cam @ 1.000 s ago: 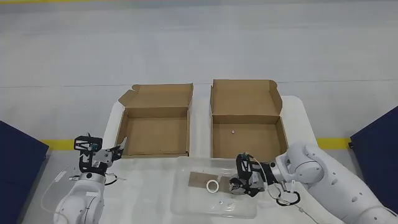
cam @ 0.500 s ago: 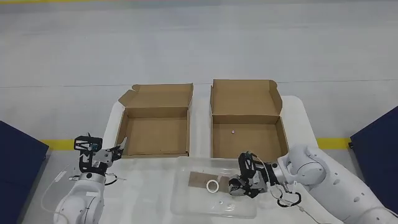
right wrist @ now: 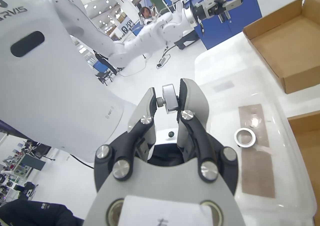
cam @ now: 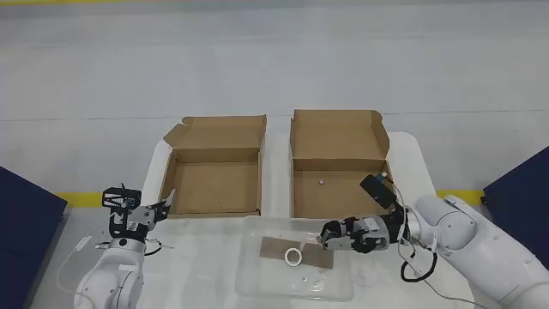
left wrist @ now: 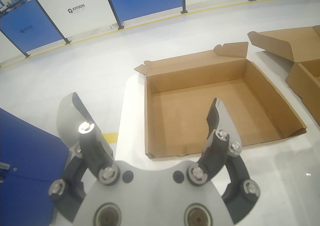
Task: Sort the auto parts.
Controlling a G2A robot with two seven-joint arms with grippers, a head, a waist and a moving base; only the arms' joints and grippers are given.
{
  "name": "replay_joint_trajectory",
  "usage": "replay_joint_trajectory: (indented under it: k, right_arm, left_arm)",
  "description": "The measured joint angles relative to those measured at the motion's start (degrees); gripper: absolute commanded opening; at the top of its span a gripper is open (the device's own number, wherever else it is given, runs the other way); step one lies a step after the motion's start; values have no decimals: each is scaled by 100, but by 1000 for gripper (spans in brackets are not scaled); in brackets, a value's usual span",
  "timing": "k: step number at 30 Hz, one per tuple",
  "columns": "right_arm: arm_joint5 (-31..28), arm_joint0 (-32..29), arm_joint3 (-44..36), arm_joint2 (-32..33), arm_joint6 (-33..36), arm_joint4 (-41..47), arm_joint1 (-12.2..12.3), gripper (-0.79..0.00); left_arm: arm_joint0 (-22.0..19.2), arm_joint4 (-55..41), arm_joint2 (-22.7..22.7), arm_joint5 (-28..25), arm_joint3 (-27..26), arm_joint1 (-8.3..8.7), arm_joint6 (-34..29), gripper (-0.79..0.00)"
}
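1. Small silver metal part [right wrist: 169, 101], with a round disc head and a short stud: it is clamped in the right gripper [right wrist: 168, 88], one pad on the stud end and the other on the disc face.
2. The right gripper's jaws are narrow and closed on the metal part. In the top view the right gripper [cam: 330, 235] is over the right end of the clear plastic tray [cam: 250, 285], just short of the near wall of the right cardboard box [cam: 341, 196].
3. Handling, my guess: the part is stiff, light and not fragile. It is smooth metal, so slippery. The contact patch is tiny, so the part could pivot or pop out if the arm tilts fast. Gripping across the disc rim would be steadier.
4. A white ring [right wrist: 245, 137] lies flat in the tray, at the edge of a brown strip [right wrist: 255, 152]. It is probably light and thin; pinch it across the rim wall.
5. A small dark piece [right wrist: 171, 134] sits on the tray floor. It is too small to identify.
6. The right cardboard box is open with its lid back and has one tiny pale piece [cam: 320, 181] on its floor.
7. The left cardboard box [left wrist: 212, 109] is open with a bare floor.
8. The left gripper [left wrist: 145, 111] has its jaws spread wide and holds nothing. It is at the left edge of the white table [cam: 276, 190], near the left box's near corner and well apart from the tray.
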Motion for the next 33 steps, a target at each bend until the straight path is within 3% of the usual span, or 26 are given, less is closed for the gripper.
replay_joint_trajectory:
  k: [15, 19, 33]
  right_arm:
    - [22, -48, -41, 48, -111, -15, -7, -785]
    - [-1, -212, -142, 241, -44, 407, 52, -785]
    - [0, -1294, -705, 1379, 0, 2194, 750, -785]
  left_arm:
    - [0, 0, 0, 0, 0, 0, 0, 0]
    - [0, 0, 0, 0, 0, 0, 0, 0]
    - [0, 0, 0, 0, 0, 0, 0, 0]
